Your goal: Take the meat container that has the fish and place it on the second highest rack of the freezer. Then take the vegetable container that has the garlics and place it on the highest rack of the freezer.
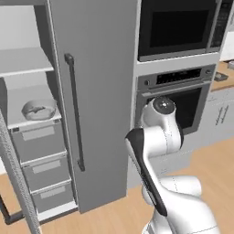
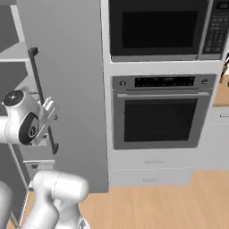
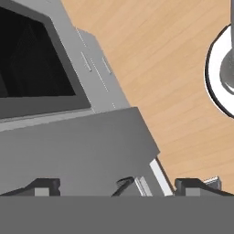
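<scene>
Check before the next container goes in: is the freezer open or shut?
Open. In the left base view the freezer shows its white shelves, grey drawers, and the meat container on a shelf.

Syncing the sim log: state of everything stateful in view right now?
freezer: door open, shelves and drawers exposed
meat container: resting on a white freezer shelf just above the drawers
freezer drawers: all shut
wall oven: door shut
microwave: door shut
end effector: open, holding nothing, aimed down at the floor beside the freezer
</scene>
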